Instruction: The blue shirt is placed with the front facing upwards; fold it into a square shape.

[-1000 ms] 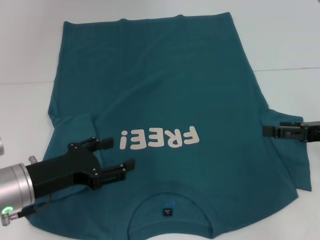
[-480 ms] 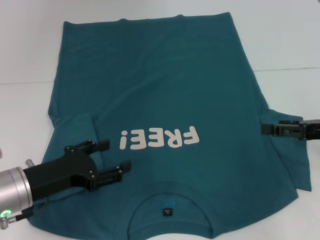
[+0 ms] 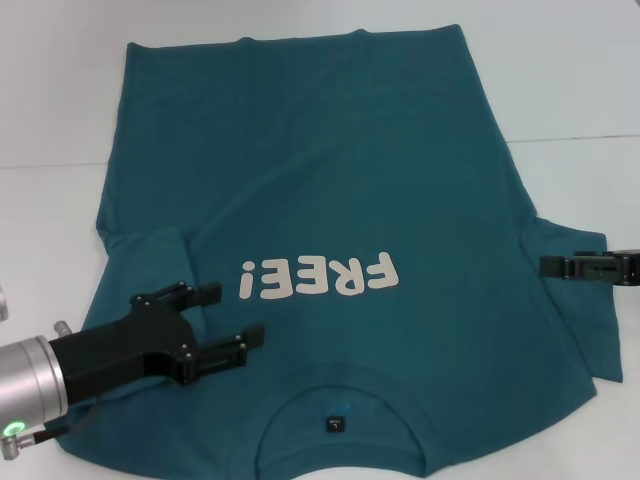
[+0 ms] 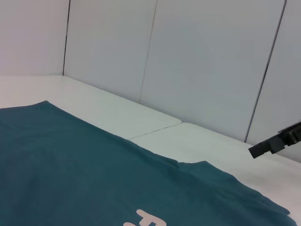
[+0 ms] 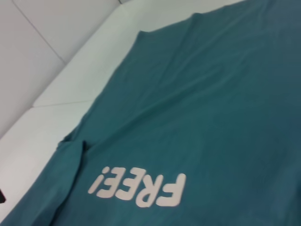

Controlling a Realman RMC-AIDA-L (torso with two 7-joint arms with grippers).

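We see the left pincer (image 3: 232, 315) with its fingers spread, hovering over the blue shirt (image 3: 330, 180) beside the "FREE!" print (image 3: 318, 276), near the left sleeve. The shirt lies flat, print up, on the white desk (image 3: 560, 80). Beyond the print, the right pincer (image 3: 560, 266) sits over the right sleeve, fingers spread wide
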